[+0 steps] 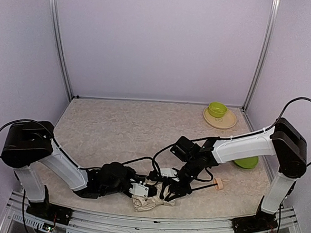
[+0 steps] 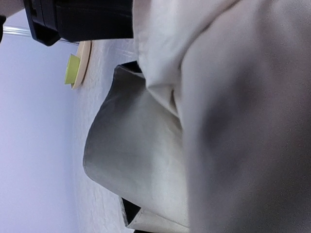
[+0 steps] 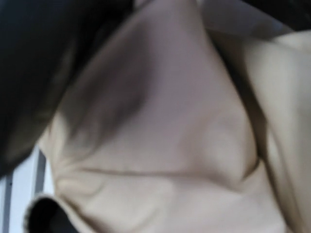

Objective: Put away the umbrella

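Step in hand, as judged: gathering the canopy; umbrella (image 1: 151, 202) not yet bundled. It lay at near edge of desk (image 1: 123, 130), well nearer than and left of the beige plate (image 1: 221, 120). Cream cloth (image 2: 233, 121) in a crumpled heap, thin black shaft (image 1: 201, 187) running out plate-side to small beige handle (image 1: 219, 185).

L tool (image 1: 143, 190) pressed together, tip against heap; whether cloth was caught in it, can't tell. R tool (image 1: 171, 190) down on heap, plate-side of L; wrist cam all blurred cloth, so spread or pinching: can't tell.

Next move, prob.: one tool steadies shaft while other draws folds in round it.

Desk: mottled beige mat. Green bowl (image 1: 217, 109) on plate; 2nd green dish (image 1: 247, 163) nearer than plate, part hidden by R arm (image 1: 243, 145). Walls (image 1: 160, 43) pale lilac, alu posts (image 1: 59, 42).
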Controlling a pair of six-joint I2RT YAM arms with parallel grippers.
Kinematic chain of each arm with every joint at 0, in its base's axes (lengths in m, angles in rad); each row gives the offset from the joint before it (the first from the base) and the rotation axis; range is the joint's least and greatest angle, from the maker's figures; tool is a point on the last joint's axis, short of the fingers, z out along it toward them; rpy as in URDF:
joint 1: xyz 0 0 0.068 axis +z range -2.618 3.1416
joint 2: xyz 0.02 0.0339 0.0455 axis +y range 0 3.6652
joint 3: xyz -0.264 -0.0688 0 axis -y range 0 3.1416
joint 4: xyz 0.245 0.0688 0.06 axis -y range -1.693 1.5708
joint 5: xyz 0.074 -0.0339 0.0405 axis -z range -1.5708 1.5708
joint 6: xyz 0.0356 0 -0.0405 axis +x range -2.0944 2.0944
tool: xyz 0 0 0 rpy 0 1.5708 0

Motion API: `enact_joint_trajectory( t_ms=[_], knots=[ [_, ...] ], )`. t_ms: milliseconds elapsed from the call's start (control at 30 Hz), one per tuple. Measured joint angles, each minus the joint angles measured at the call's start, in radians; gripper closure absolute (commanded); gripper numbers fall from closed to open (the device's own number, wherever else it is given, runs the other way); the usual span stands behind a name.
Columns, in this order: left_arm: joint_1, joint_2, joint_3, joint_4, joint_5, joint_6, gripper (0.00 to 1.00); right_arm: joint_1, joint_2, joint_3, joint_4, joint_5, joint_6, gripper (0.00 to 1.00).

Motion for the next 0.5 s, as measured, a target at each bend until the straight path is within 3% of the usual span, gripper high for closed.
enact_joint_trajectory(
  t_ms=[133,267,400,500],
  knots=[
    [0.045,0.047,-0.004,0.049,0.054,-0.025,1.00,-0.008,0.046,0.046,-0.039,0.006,0.012,1.00],
    [0.062,0.115,-0.003,0.122,0.060,-0.029,0.85,-0.013,0.080,0.068,-0.064,0.005,0.045,1.00],
    [0.083,0.144,-0.004,0.196,0.022,-0.035,0.52,-0.024,0.090,0.068,-0.058,-0.018,0.103,1.00],
    [0.103,0.140,-0.005,0.225,-0.008,-0.043,0.38,-0.028,0.090,0.061,-0.037,-0.026,0.143,1.00]
  ],
)
